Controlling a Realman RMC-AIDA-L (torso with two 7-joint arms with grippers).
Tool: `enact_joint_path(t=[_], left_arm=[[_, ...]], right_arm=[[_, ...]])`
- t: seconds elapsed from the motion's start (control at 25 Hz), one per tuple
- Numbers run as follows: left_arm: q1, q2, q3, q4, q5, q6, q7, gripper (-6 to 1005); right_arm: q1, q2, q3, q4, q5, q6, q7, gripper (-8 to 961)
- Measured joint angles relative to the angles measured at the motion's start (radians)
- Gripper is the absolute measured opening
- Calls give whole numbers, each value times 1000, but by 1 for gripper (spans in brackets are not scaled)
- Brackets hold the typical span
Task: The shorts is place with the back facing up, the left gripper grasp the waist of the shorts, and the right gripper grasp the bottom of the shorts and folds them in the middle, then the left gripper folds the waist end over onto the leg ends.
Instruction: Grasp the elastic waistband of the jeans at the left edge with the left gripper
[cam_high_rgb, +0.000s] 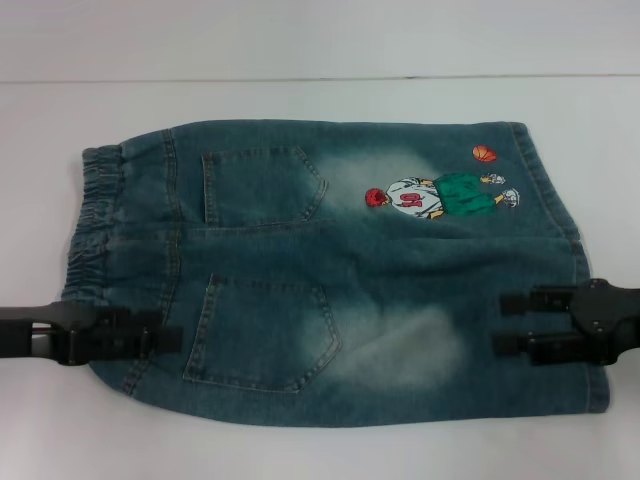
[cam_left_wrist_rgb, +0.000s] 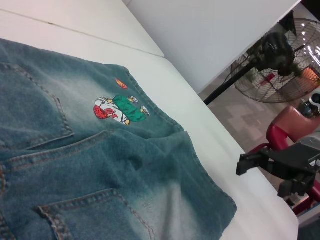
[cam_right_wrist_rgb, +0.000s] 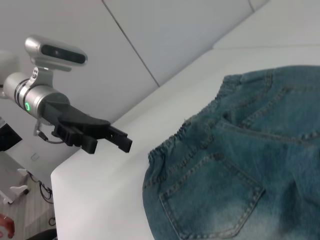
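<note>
The shorts (cam_high_rgb: 330, 270) lie flat on the white table (cam_high_rgb: 300, 100) with the back up, two pockets showing. The elastic waist (cam_high_rgb: 95, 220) is at the left and the leg ends at the right. A cartoon print (cam_high_rgb: 430, 195) with an orange ball sits near the far leg end. My left gripper (cam_high_rgb: 172, 335) hovers open over the near waist corner, holding nothing; the right wrist view shows the left gripper (cam_right_wrist_rgb: 112, 142) in the air beside the shorts (cam_right_wrist_rgb: 250, 175). My right gripper (cam_high_rgb: 505, 322) stands open over the near leg hem; the left wrist view shows the right gripper (cam_left_wrist_rgb: 263, 177) clear of the shorts (cam_left_wrist_rgb: 100, 165).
The table's right edge (cam_left_wrist_rgb: 260, 200) runs close to the leg ends, with a standing fan (cam_left_wrist_rgb: 280, 60) and a red seat (cam_left_wrist_rgb: 292, 127) beyond it. A white wall lies behind the table. Bare table surrounds the shorts.
</note>
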Motion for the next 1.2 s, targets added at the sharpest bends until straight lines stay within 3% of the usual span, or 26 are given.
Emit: enact_joint_path(t=[0.2,0.6,0.92,1.2], left_arm=[[1,0,-3,0,1,-6,0,764],[-8,10,-12,16,34,-17,-64,764],[-92,64,-68,70,268,-105,-385,765],[-150,72,-60,63,418,-179,-547,764]], right_arm=[[-3,-3,2,0,-14,-2,16,835],[-2,-3,3,0,-15,6,17,836],[5,-5,7,-1,-15,7,10,836],[6,-3,1,-1,-15,35,7,835]])
